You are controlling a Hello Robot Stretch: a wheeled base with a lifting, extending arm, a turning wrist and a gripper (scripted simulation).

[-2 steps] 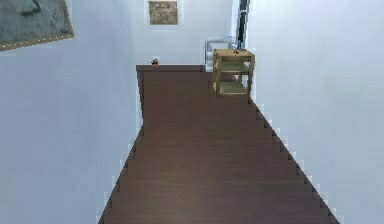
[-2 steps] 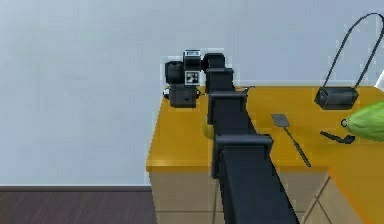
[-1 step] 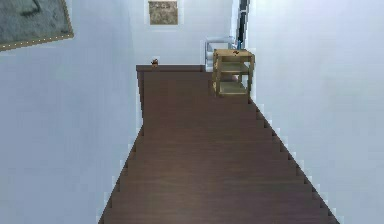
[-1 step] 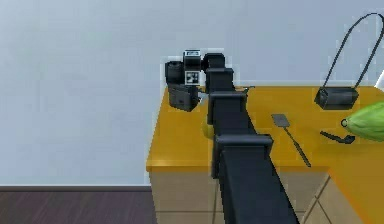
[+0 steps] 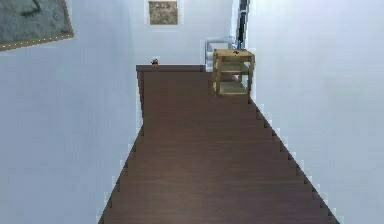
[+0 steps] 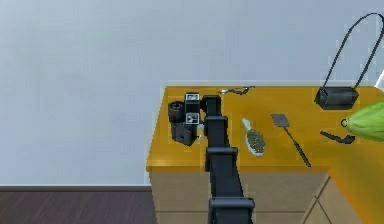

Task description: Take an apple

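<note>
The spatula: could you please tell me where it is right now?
The spatula lies on the yellow counter in the arm side view, right of the arm, with a pale brush just to its left.

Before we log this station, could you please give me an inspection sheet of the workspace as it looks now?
Surface: yellow-orange counter top, bare at its left.
Job's things: nothing seen; a green thing at the arm side view's right edge is too cut off to name.
Clutter: white-handled brush, dark flat spatula, small black box, small dark object.
Hand: dark two-finger hand over the counter's left part; whether it holds anything cannot be told.
Cables: thin black loop rising from the box; cable or handle, unclear.
Surroundings: plain pale wall; ahead, dark wooden hallway floor, small wooden shelf unit, framed wall picture.
</note>
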